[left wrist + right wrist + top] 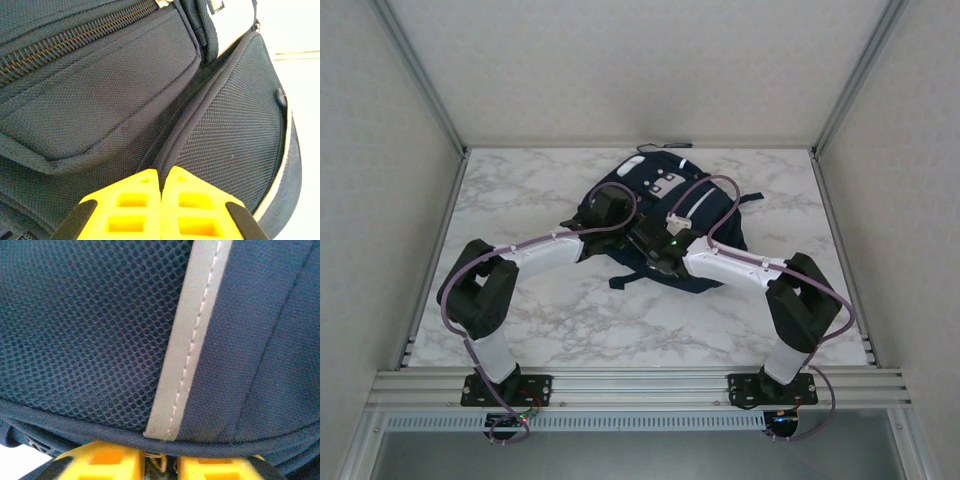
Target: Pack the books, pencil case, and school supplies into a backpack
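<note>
Navy backpack (125,90) right against left hand (161,175), tips together, and right hand (161,459), apart or clamped unclear.

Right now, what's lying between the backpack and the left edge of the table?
Nothing: the top view shows bare marble table left of the backpack.

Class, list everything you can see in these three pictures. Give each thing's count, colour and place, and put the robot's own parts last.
backpack: one, navy blue with white trim and a grey patch, mid-table.
table: one, white-grey marble, under the backpack.
rail: one, silver, along the table's near edge.
cables: two, purple, one along each arm.
left arm, right arm: two, white and black, reaching onto the backpack.
left tool: one, yellow fingers, shut, at a seam beside the mesh panel.
right tool: one, yellow fingers slightly apart, at the backpack's edge below a pale stripe.
</note>
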Motion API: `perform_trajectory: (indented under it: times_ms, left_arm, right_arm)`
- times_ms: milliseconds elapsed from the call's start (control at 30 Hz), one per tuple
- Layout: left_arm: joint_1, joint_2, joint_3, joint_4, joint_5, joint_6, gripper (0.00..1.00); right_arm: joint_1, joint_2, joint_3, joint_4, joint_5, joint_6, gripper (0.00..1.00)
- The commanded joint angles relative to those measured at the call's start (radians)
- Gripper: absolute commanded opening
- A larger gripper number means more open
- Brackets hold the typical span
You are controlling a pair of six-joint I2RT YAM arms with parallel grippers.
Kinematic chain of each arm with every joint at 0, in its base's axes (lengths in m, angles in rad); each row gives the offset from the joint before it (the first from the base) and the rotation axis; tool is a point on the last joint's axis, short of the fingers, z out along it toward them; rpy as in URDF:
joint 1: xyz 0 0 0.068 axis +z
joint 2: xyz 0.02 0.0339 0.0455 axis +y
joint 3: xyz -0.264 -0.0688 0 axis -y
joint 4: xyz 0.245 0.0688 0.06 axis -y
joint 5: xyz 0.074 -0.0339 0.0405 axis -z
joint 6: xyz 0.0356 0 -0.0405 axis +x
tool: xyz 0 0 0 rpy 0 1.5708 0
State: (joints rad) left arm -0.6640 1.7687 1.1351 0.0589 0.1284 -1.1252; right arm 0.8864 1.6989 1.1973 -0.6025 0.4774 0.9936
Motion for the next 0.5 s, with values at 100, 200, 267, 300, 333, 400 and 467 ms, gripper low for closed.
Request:
perform_trajectory:
  times_ms: [100,200,267,300,333,400,467]
  left_arm:
    - [0.029,-0.029,0.021,-0.008,-0.050,0.022,0.00]
    - [0.049,-0.005,0.033,-0.011,-0.047,0.033,0.00]
    - [0.062,0.008,0.044,-0.016,-0.046,0.042,0.00]
    - [0.067,0.014,0.050,-0.019,-0.046,0.046,0.00]
    - [0.070,0.018,0.057,-0.022,-0.046,0.052,0.00]
    - [0.077,0.028,0.071,-0.028,-0.048,0.063,0.00]
    - [0.084,0.038,0.090,-0.044,-0.054,0.082,0.00]
  right_arm:
    - [-0.017,-0.076,-0.039,0.039,0.001,-0.166,0.00]
    - [-0.044,-0.097,-0.058,0.004,-0.083,-0.250,0.00]
    - [-0.079,-0.112,-0.075,-0.012,-0.183,-0.318,0.00]
    - [-0.101,-0.115,-0.081,-0.030,-0.233,-0.354,0.00]
    - [-0.121,-0.114,-0.086,-0.049,-0.276,-0.385,0.00]
    - [-0.165,-0.109,-0.093,-0.084,-0.347,-0.452,0.00]
    - [-0.205,-0.101,-0.094,-0.115,-0.410,-0.493,0.00]
